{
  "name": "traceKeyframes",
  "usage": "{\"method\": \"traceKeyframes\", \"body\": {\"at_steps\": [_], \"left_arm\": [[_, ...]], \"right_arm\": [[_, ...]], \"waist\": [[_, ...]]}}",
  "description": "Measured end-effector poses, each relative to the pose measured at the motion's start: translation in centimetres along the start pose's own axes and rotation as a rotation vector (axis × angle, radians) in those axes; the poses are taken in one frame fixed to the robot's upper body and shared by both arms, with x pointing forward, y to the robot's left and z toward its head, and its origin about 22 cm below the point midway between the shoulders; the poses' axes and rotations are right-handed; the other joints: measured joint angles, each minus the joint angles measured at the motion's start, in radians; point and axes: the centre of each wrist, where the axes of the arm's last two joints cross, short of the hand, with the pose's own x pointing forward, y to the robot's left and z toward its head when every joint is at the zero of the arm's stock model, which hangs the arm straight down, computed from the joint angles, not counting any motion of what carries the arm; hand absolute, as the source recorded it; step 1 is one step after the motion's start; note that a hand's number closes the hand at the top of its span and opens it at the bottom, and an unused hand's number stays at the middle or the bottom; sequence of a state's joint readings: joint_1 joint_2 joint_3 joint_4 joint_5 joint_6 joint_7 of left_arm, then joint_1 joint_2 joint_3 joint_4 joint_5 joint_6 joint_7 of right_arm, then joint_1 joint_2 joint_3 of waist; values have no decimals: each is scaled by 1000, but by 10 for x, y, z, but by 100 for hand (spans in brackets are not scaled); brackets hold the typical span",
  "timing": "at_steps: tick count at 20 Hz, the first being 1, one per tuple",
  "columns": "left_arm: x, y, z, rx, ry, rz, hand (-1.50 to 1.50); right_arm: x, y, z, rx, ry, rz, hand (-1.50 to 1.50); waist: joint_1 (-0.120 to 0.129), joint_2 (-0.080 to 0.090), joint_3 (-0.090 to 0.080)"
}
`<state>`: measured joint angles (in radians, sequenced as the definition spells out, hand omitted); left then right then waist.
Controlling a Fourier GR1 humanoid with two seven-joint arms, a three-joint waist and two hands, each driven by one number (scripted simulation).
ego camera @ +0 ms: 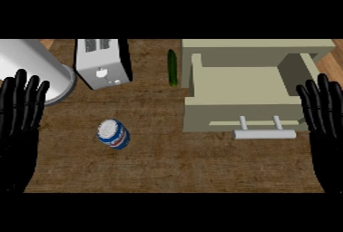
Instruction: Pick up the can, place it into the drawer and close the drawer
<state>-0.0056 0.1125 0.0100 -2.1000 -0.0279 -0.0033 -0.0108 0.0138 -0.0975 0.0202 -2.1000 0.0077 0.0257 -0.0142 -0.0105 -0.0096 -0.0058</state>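
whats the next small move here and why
Probably bring the left hand over toward the can. The can stands untouched on the counter left of the open drawer, nearer that hand, and both hands, the right hand too, are open and hold nothing.

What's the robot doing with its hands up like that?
Nothing is being held yet. The left hand and right hand rest open at the view's side edges, fingers up. The can stands alone on the counter. The drawer is pulled open, waiting for it. A toaster and a cucumber sit farther back.
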Motion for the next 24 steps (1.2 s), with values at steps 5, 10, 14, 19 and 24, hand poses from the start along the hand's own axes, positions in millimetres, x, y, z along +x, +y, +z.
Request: {"method": "traceKeyframes", "body": {"at_steps": [5, 10, 14, 19, 24], "left_arm": [[1, -1, 7, -27, 11, 44, -150], [-13, 7, 26, 59, 265, 68, -150], [-3, 13, 33, 106, 380, 76, -150], [5, 18, 28, 130, 417, 89, -150], [5, 10, 26, 120, 432, 95, -150]], "right_arm": [[0, -2, -3, -25, 1, -13, -150], [-11, -13, 7, -128, 176, -11, -150], [-11, -17, 13, -169, 260, -6, -150], [-12, -23, 15, -188, 293, -2, -150], [-8, -28, 17, -201, 297, -6, -150]], "waist": [[8, 6, 4], [12, 10, 5], [12, 9, 6], [11, 9, 6], [10, 9, 6]]}}
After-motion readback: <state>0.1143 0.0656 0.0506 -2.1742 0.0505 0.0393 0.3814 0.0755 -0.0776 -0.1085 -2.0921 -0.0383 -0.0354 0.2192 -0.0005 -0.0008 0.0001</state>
